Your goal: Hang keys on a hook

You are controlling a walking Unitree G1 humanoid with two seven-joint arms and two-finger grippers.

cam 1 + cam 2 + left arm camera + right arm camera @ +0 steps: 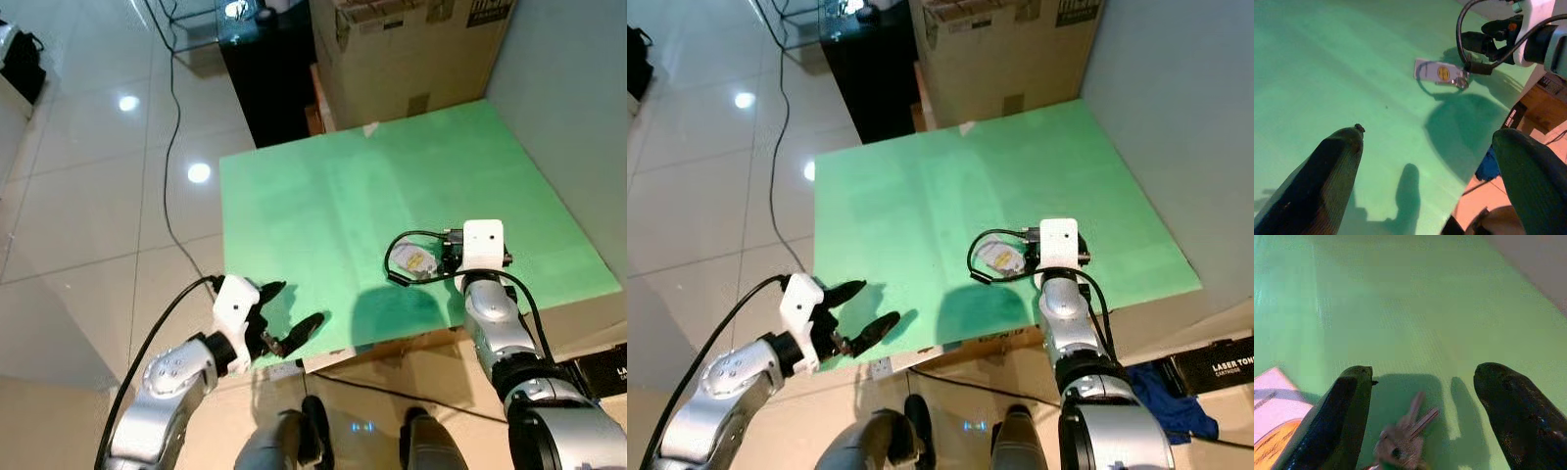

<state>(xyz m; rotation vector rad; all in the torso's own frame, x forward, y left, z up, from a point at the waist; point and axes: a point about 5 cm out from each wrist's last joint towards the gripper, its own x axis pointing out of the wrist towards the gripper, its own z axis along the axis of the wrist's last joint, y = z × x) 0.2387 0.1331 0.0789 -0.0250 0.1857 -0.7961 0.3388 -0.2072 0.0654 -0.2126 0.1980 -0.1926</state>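
A small bunch of keys (1400,443) on a white tag with a yellow disc (1437,72) lies flat on the green tabletop (323,196), near its front right part. My right gripper (1422,374) hovers open just above the keys, one finger on each side of them, touching nothing. In the head views its black cable loop rings the tag (416,260). My left gripper (297,304) is open and empty over the table's front left corner, well apart from the keys.
A large cardboard box (411,49) and a black stand (265,78) sit behind the table. A grey wall (578,98) runs along the right. A cable (171,147) trails over the shiny floor at left. A black carton (602,372) and blue cloth (1166,401) lie at lower right.
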